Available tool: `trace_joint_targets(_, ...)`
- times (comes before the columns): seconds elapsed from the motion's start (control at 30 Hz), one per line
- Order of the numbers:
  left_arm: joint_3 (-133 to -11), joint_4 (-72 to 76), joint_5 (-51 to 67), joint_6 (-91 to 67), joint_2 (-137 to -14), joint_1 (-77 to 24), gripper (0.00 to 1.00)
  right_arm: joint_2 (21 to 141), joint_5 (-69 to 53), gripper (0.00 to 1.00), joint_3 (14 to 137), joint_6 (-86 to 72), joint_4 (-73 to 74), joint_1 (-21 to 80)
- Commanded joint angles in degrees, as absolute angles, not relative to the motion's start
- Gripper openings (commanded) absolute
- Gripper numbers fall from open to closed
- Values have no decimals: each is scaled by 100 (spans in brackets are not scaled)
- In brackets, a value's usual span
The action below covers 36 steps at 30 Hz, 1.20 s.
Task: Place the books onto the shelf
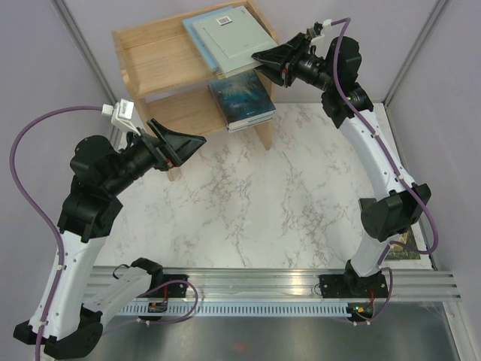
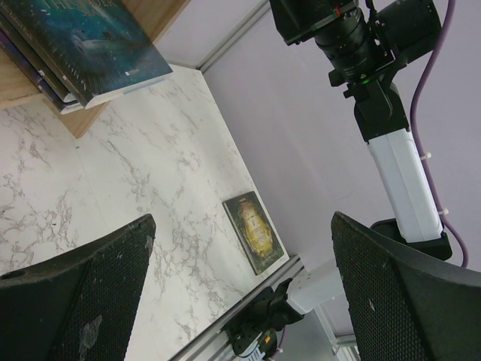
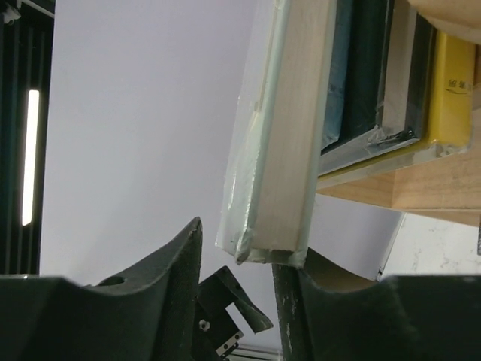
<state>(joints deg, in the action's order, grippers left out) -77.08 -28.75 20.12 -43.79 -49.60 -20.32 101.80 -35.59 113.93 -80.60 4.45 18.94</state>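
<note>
- Small two-tier shelf of light natural wood, at the far side of the white marble-patterned table, toward the left.
- On its top tier, a stack of mixed books with a thick pale grey-green one on top, jutting past the front right corner; white barcode sticker on the upper cover, print too small to read.
- On the lower tier, a second stack topped by a teal paperback with a dark, misty picture; pale lettering along its edge cut off in the left wrist view, not readable.
- At the bottom of the top-tier stack, yellow paperback lying on the wood, with a line of tiny dark print, illegible.
- Dark green-gold paperback flat on the table near the right arm's base, well apart from the shelf; gold ornament on the cover, lettering too small to make out.
- Right end effector at the overhanging corner of the grey-green book, jaws part-way apart with the corner between them; sliver of wall showing between one finger and the cover; clamped or not, cannot tell.
- Left end effector spread fully wide, holding nothing, hovering above the table just before the shelf's front left leg.
</note>
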Motion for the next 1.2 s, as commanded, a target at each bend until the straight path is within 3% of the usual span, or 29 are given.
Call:
trace_joint_targets(0.0,-7814,-2848,2162,-4157,-4887,-2004,100,9879,-3595,39,11408,-8016,229,1872)
trace_joint_targets(0.1,-7813,-2848,2171,-4157,-4896,-2004,100,9888,-3586,29,11391,-8024,220,1872)
trace_joint_targets(0.33,-7892,-2892,2162,-4105,-4904,-2013,100,10037,-3419,20,11382,-8042,53,1881)
trace_joint_targets(0.73,-8165,-3058,2127,-4008,-5045,-2013,100,10810,-3147,19,12261,-8191,44,2013)
trace_joint_targets(0.83,-8209,-3076,2144,-4008,-5063,-2004,100,10784,-3120,39,12182,-8157,44,2021)
trace_joint_targets(0.87,-8209,-3102,2153,-3999,-5071,-2013,100,10758,-3129,55,12121,-8156,44,2013)
trace_joint_targets(0.97,-8209,-3111,2153,-3999,-5071,-2013,100,10583,-3146,71,11910,-8060,53,2013)
trace_joint_targets(1.17,-8200,-3155,2180,-3999,-5080,-2013,100,10091,-3269,81,11427,-7849,44,1978)
